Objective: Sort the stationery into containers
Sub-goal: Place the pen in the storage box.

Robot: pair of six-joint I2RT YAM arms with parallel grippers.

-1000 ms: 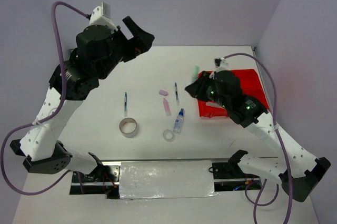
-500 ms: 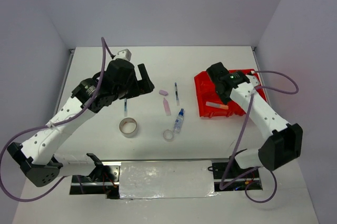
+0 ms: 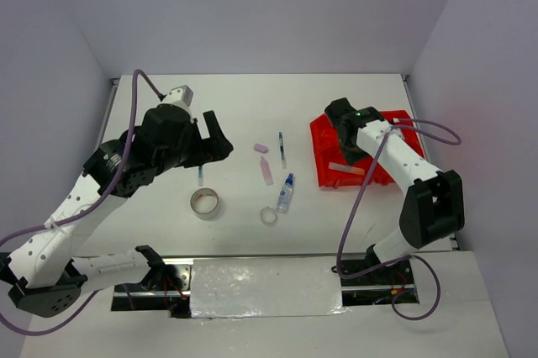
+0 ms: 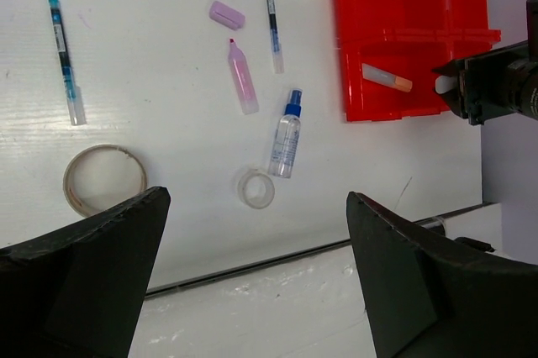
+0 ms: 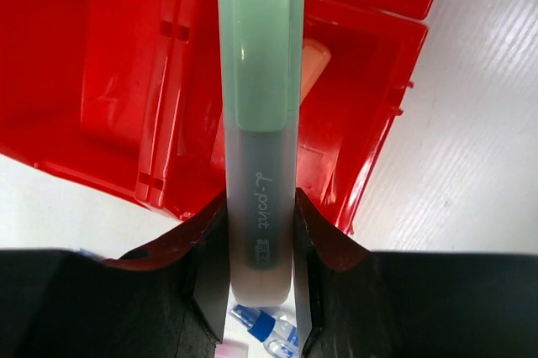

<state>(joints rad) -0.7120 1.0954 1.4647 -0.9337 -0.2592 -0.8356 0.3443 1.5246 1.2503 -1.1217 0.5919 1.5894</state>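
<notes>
Right claw (image 5: 259,261): closed on a stubby marker with pale green cap and frosted grey barrel (image 5: 259,123), gripped at the barrel end, cap pointing away from the claw. Marker was held above the bright red plastic four-compartment tray (image 4: 395,13), not touching it.

Left claw (image 3: 210,144): jaws wide apart, nothing between them, raised over the left half of the white worktop (image 3: 235,106).

Tray sat at the right side of the worktop. One stubby marker with frosted barrel and orange end (image 4: 387,79) lay in its near compartment on the side facing the loose items. Contents of the other compartments: not fully visible in top view, arm in front.

Loose on worktop, all clear of the tray:
- thin dark pen w/ teal end (image 4: 65,60), furthest left
- beige tape roll (image 4: 105,180), lying flat, near that pen
- small clear tape ring (image 4: 255,188), just beside the clear blue-capped bottle (image 4: 287,135), which lay on its side
- pink stubby marker (image 4: 242,76), uncapped
- small lilac rounded piece (image 4: 227,15), eraser or cap, could not tell
- second thin dark pen (image 4: 271,9), nearest the tray
</notes>
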